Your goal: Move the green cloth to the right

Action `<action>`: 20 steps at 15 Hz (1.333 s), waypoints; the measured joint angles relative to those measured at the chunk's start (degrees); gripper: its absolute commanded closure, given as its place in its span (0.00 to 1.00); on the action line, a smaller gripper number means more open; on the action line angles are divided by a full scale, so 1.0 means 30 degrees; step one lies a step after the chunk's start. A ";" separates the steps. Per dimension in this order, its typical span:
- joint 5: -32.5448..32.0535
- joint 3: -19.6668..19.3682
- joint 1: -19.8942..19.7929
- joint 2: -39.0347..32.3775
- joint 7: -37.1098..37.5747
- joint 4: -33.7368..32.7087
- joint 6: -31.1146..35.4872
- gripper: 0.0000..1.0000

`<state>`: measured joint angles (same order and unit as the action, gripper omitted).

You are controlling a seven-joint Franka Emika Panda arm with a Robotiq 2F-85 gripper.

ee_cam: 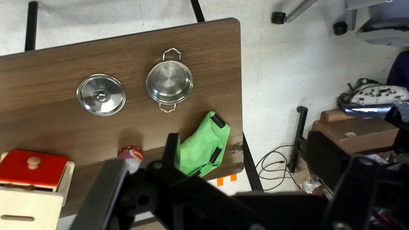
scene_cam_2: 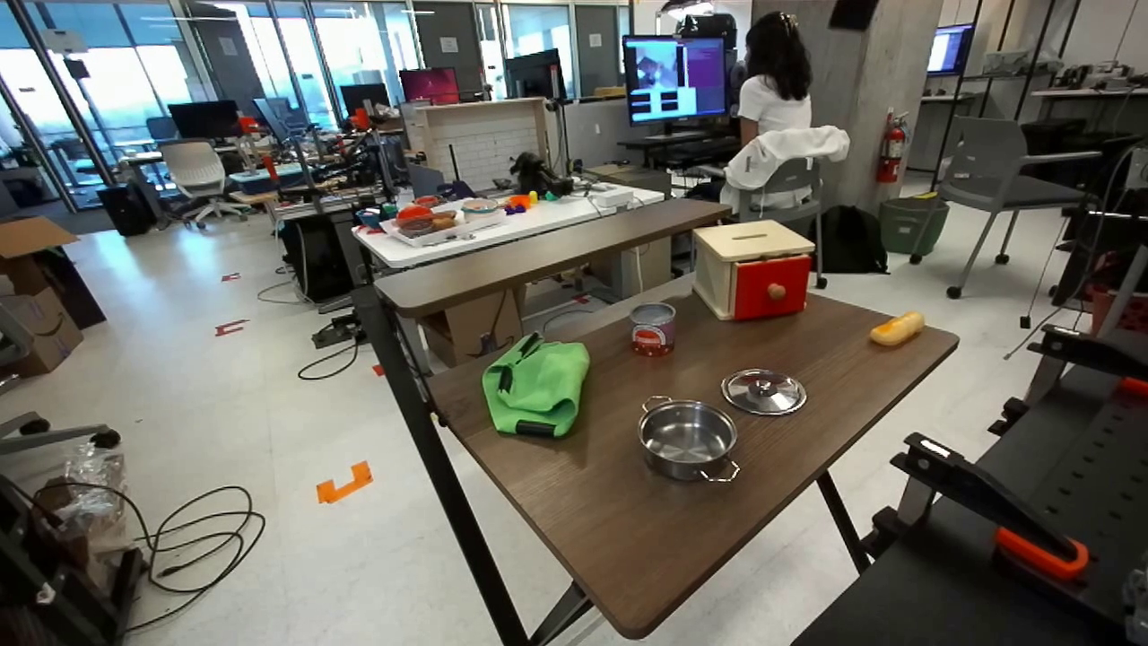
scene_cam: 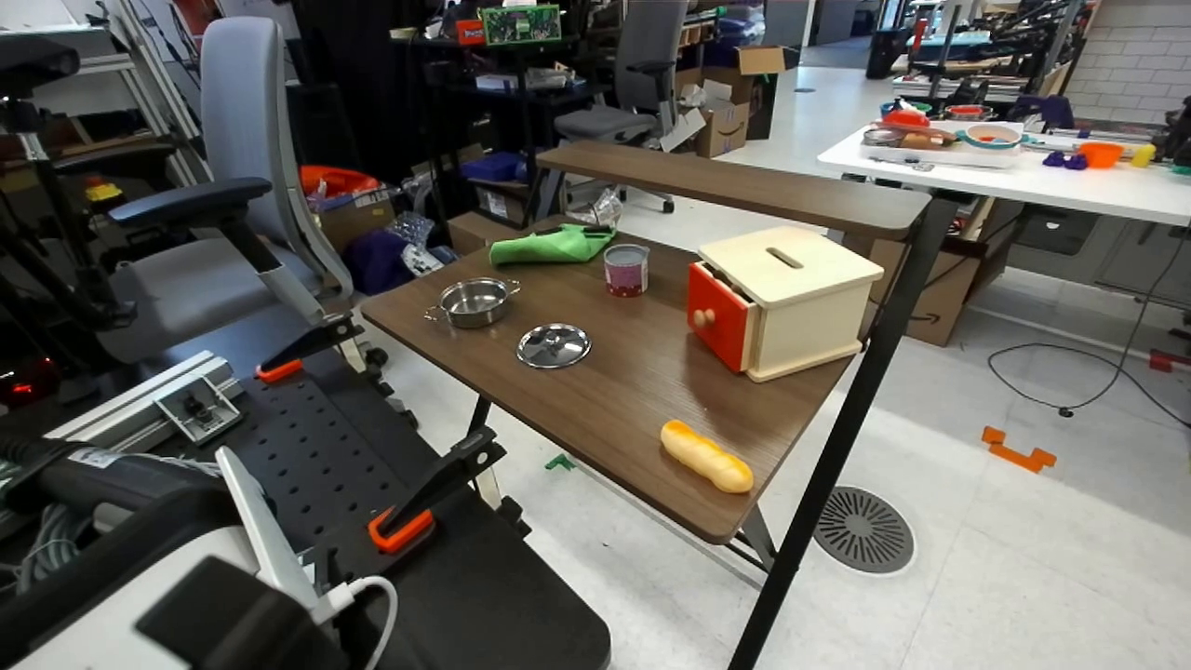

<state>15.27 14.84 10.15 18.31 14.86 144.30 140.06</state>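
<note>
The green cloth lies crumpled on the brown table, with black strips on it. It shows in both exterior views [scene_cam: 555,246] [scene_cam_2: 540,381], near a table end, and in the wrist view [ee_cam: 204,143]. The brown table [scene_cam: 633,372] also shows in the wrist view [ee_cam: 211,80]. My gripper [ee_cam: 244,143] is open, with its two dark fingers wide apart and nothing between them. It appears above the table, and its left finger overlaps the left edge of the cloth in the wrist view. The gripper is not visible in either exterior view.
A steel pot [scene_cam_2: 687,440], a lid [scene_cam_2: 764,392] and a tin can [scene_cam_2: 652,329] stand near the cloth. A wooden box with a red drawer [scene_cam: 791,298] and a bread [scene_cam: 707,456] are farther along. A raised shelf [scene_cam: 735,186] runs along one table side.
</note>
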 measured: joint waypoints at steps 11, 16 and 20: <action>-0.7138 -0.1073 0.1726 -1.2298 0.6828 -0.6184 0.5451 0.00; -0.7582 -0.3624 0.4350 -1.6657 0.7895 -1.0639 0.5509 0.00; -0.7504 -0.4553 0.5445 -1.9688 0.8537 -1.3894 0.5509 0.00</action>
<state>-7.25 1.18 26.48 -40.75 40.48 102.62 156.58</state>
